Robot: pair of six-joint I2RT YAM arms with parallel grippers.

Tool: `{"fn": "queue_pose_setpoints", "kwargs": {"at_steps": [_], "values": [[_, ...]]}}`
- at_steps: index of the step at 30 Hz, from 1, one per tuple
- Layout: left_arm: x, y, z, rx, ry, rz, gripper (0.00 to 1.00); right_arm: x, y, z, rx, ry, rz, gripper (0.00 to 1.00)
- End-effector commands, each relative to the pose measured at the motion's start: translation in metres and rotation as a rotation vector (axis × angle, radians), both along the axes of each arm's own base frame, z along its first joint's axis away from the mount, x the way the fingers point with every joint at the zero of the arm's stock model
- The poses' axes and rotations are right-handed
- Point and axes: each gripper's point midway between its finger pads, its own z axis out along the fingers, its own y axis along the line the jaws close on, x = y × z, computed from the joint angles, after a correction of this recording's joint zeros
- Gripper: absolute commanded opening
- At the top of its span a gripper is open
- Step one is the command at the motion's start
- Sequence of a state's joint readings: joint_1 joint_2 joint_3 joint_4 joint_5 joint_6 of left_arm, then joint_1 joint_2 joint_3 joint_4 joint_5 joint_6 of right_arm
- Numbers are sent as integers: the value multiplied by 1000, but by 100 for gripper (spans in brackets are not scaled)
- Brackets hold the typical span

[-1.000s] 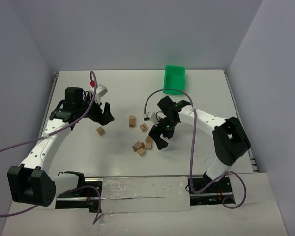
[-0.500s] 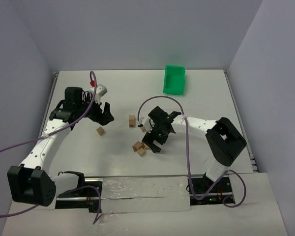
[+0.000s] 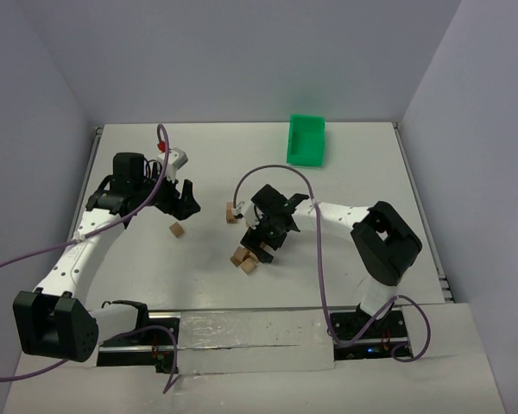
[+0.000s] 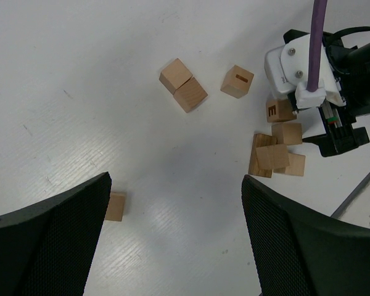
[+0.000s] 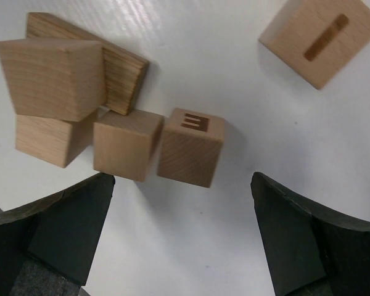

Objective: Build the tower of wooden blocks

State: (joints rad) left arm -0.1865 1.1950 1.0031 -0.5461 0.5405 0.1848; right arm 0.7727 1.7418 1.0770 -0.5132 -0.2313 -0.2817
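Wood blocks: seemingly light, rigid; best pinched across opposite flat faces. Right gripper hung wide, empty, overhead; left gripper likewise.

Robotics lab cell: white table boxed by 3 plain walls; cabled left arm, right arm on rail.

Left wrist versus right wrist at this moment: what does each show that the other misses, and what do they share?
Left wrist only: two touching wood blocks, a lone block at lower left, and the right arm's wrist. Right wrist only: a close-up of the heap. Both: the E-marked block, the bar-marked block and the small heap.
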Motion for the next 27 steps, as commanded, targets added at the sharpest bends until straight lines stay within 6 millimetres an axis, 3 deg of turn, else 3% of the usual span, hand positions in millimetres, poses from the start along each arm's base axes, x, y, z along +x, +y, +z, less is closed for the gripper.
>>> {"fn": "queue_pose_setpoints", "kwargs": {"at_steps": [1,9,17,27], "values": [[2,-3,14,-30,-46,-24,92,-4,14,6,21,14,51,100],[1,-5,13,-34,-39,-32,92,-13,6,6,-4,35,31,100],[-1,-5,13,-39,-38,-33,92,0,23,20,31,41,-68,100],[-4,-4,8,-35,-32,-36,92,-2,30,15,27,54,-75,100]]}}
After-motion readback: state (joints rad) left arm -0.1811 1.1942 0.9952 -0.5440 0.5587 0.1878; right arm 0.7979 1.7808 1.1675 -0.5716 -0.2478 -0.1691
